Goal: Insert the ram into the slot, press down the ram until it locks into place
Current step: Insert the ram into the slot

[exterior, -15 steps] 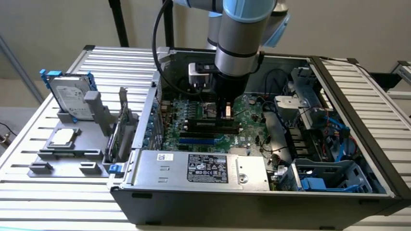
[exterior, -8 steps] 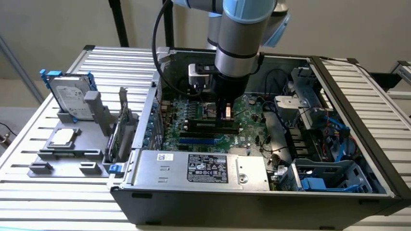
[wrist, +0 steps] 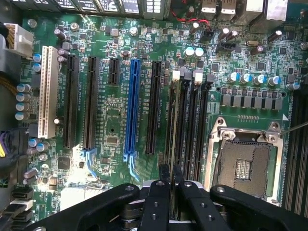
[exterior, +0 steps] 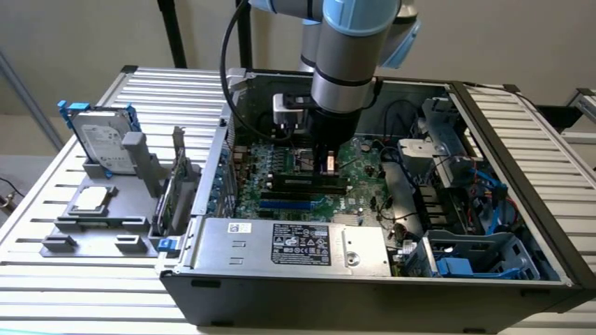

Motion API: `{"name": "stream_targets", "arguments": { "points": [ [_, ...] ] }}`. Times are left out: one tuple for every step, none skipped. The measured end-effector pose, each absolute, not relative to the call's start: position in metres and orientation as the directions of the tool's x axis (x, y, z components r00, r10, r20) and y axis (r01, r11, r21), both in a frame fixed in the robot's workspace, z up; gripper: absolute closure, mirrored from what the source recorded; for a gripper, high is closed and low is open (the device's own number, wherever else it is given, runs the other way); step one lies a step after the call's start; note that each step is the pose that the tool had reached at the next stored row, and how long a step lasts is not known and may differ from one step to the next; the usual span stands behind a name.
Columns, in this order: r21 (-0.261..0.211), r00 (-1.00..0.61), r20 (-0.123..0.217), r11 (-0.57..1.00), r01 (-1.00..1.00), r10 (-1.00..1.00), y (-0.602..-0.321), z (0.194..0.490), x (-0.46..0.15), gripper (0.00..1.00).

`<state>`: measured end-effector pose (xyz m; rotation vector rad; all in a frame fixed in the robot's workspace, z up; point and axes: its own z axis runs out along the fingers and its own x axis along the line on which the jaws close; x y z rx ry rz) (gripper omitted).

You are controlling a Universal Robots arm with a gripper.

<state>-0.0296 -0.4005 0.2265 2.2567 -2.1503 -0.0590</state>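
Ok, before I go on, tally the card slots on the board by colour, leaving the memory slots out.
White card slot: 1
Blue card slot: 1
Black card slots: 4, one of them short
Total: 6

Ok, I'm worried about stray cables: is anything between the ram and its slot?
Nothing visible does. The ram, held edge-on between the fingers, lines up along the slot, and no cable crosses it.

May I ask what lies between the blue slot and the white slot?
The wrist view shows two long black slots and a short black slot between the blue slot and the white slot.
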Motion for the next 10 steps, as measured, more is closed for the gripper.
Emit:
{"name": "stream_targets", "arguments": {
  "points": [
    [0.043, 0.048, -0.011, -0.048, -0.998, -0.999, -0.4005, 0.2263, -0.0297, 0.87],
    [0.043, 0.048, -0.011, -0.048, -0.998, -0.999, -0.4005, 0.226, -0.0297, 0.87],
    [0.043, 0.048, -0.011, -0.048, -0.998, -0.999, -0.4005, 0.2256, -0.0297, 0.87],
    [0.043, 0.048, -0.011, -0.048, -0.998, -0.999, -0.4005, 0.2254, -0.0297, 0.87],
    [0.043, 0.048, -0.011, -0.048, -0.998, -0.999, -0.4005, 0.2251, -0.0297, 0.87],
    [0.043, 0.048, -0.011, -0.048, -0.998, -0.999, -0.4004, 0.2248, -0.0297, 0.87],
    [0.043, 0.048, -0.011, -0.048, -0.998, -0.999, -0.4005, 0.2246, -0.0297, 0.87],
    [0.043, 0.048, -0.011, -0.048, -0.998, -0.999, -0.4005, 0.2243, -0.0297, 0.87],
    [0.043, 0.048, -0.011, -0.048, -0.998, -0.999, -0.4004, 0.224, -0.0297, 0.87],
    [0.044, 0.048, -0.011, -0.048, -0.998, -0.999, -0.4004, 0.2238, -0.0297, 0.87]
  ]
}}
